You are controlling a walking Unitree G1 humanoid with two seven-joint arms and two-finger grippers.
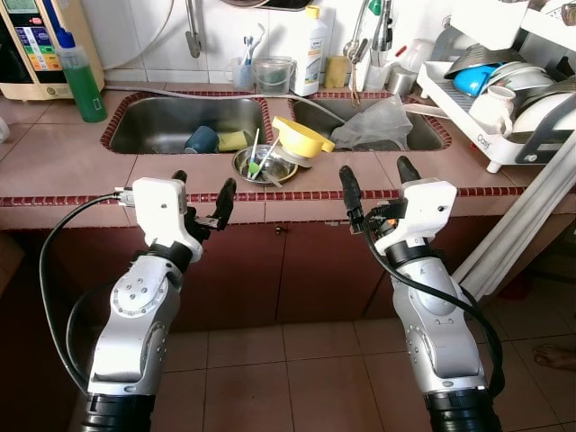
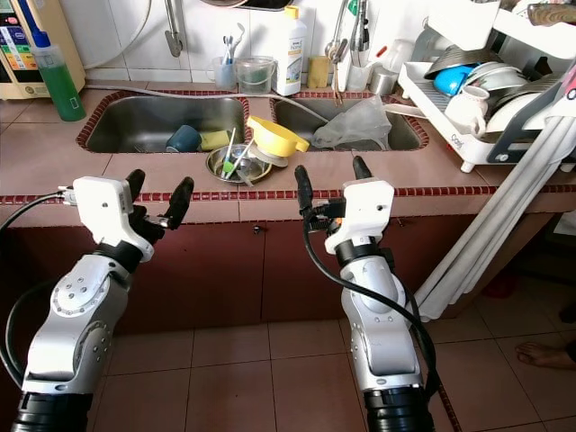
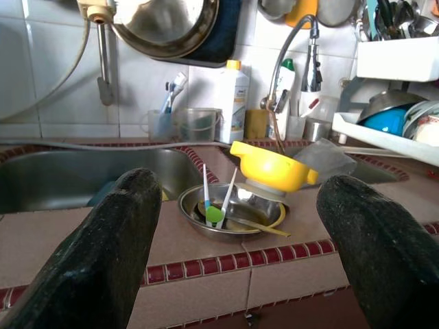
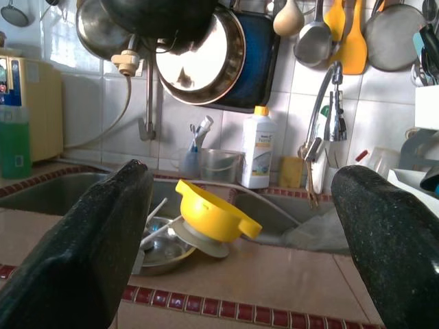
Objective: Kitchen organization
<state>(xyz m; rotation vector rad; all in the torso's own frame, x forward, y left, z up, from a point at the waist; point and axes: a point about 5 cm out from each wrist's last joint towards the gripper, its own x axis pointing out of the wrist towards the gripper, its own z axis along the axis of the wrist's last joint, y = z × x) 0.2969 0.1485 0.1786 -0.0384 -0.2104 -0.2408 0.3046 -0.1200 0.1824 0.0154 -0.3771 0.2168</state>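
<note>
Dishes for the kitchen tidy-up sat on the tiled strip in front of two sinks: a shallow steel bowl holding plastic utensils, with a yellow plastic funnel-shaped bowl tilted against its rim at about 2 o'clock. Nearest the camera, above the brown tiled floor, both silver arms were raised in front of the dark cabinet doors. The left gripper had its two black fingers spread wide and held nothing. The right gripper was likewise wide apart and empty. Both hovered just short of the pinkish tiled counter with its dark red edge trim, apart from the dishes. In the left steel sink basin lay a dark blue mug touching a yellow sponge. A crumpled clear plastic bag lay in the right basin. At 10 o'clock stood a green liquid bottle. At 2 o'clock a white dish rack held plates and cups. Against the white tiled wall stood a white detergent bottle. In the right wrist view, steel pans hung on that wall.
</note>
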